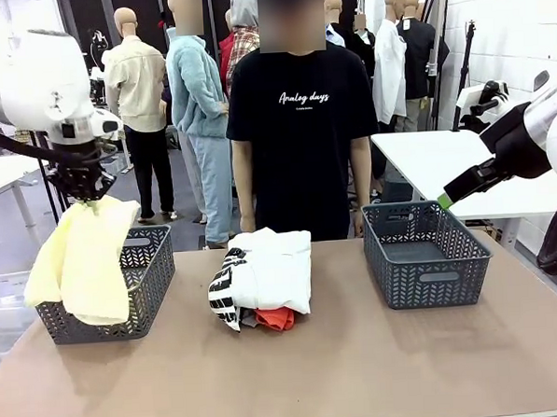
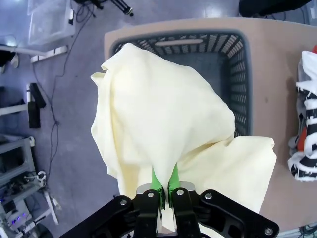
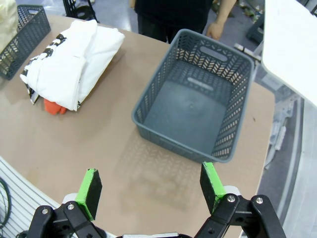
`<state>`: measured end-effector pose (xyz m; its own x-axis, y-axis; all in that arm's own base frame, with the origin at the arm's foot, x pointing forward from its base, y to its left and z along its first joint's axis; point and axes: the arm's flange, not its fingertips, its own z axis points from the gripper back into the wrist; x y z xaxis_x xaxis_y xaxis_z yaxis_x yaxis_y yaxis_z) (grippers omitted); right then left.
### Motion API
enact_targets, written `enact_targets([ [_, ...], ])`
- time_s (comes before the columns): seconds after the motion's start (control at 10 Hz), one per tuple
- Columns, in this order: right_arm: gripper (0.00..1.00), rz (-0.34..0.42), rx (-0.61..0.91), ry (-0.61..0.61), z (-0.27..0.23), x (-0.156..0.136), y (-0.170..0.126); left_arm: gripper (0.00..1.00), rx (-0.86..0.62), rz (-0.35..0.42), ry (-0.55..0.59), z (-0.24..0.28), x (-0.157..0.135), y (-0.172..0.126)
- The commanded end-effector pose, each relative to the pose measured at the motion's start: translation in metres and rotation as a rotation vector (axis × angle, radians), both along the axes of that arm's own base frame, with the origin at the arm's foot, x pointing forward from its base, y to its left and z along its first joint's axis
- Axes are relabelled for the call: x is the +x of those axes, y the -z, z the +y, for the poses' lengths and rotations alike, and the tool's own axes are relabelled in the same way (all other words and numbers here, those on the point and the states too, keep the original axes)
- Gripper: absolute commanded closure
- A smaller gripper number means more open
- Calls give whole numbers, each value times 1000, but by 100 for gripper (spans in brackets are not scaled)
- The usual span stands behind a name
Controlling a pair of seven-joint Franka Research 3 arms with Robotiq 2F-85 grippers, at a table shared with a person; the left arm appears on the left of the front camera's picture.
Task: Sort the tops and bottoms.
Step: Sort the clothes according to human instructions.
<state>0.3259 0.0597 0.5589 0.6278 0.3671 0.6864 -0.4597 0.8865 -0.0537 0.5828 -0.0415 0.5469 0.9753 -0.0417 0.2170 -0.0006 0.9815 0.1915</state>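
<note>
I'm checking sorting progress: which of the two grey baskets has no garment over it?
The basket on the robot's right, its floor bare. Over the left basket hangs the pale yellow garment, pinched in the left end effector.

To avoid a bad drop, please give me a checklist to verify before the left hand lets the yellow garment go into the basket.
1. Grip: the left hand is shut on the yellow garment: ok.
2. Position: garment fully above the left basket: not ok, part hangs outside the rim.
3. Floor of the left basket free: cannot tell, cloth hides much of it.
4. The right hand is open and far from the left basket: ok.
5. The pile lies apart from the left basket: ok.
6. The right basket is empty: ok.
</note>
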Motion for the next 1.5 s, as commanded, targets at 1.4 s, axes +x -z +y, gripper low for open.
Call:
enact_targets([
  [1.4,0,6,7,-8,0,1,2,81,-121,164,-151,19,18,158],
])
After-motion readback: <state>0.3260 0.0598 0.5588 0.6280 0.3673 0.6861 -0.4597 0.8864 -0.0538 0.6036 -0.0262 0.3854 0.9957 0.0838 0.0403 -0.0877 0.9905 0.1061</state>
